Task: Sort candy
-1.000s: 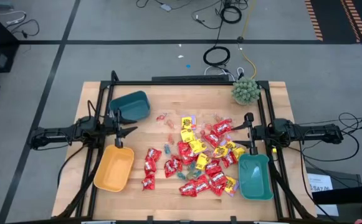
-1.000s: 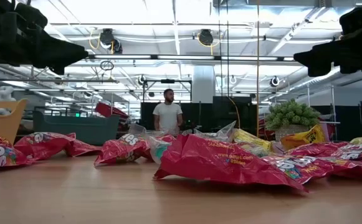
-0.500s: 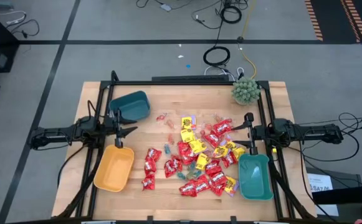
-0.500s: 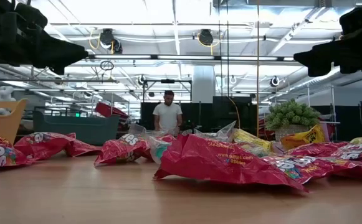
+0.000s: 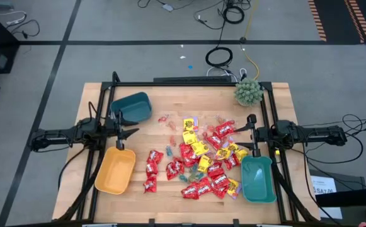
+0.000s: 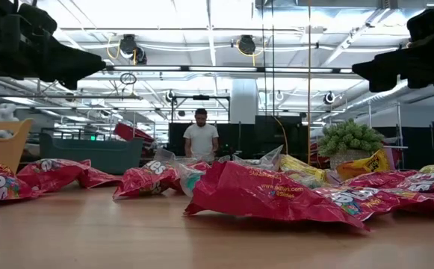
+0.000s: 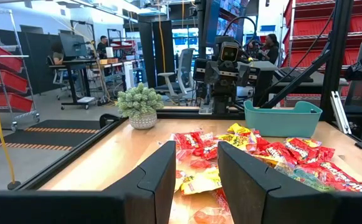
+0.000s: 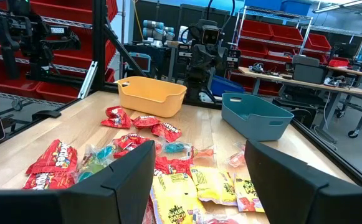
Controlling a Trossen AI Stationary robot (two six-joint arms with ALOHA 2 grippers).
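Candy (image 5: 198,157): loose heap of shiny red packets, yellow packets and a few tiny clear, pink and blue wrapped pieces, spread over the middle of the wooden table (image 5: 164,208), thicker toward the right edge. Packets overlap and lie flat or crumpled; a couple of red ones sit apart on the left fringe of the heap. Nothing sorted yet as far as can be seen.

Bins: orange bin (image 5: 115,171) near the front-left corner, one teal bin (image 5: 131,106) near the back-left corner, second teal bin (image 5: 258,179) near the front-right corner, just beside the heap. Green spiky plant (image 5: 248,92) at the back-right corner. Person (image 6: 200,140) stands in the room well beyond the table.

Left gripper (image 5: 131,132) hovers over the left edge, between the back-left teal bin and the orange bin, fingers (image 7: 157,180) spread a little, nothing between them. Right gripper (image 5: 247,133) hovers at the right edge just behind the front-right teal bin, fingers (image 8: 128,177) spread wider, also holding nothing. Both are above the table, apart from the candy. Dark frame rails run along both side edges.
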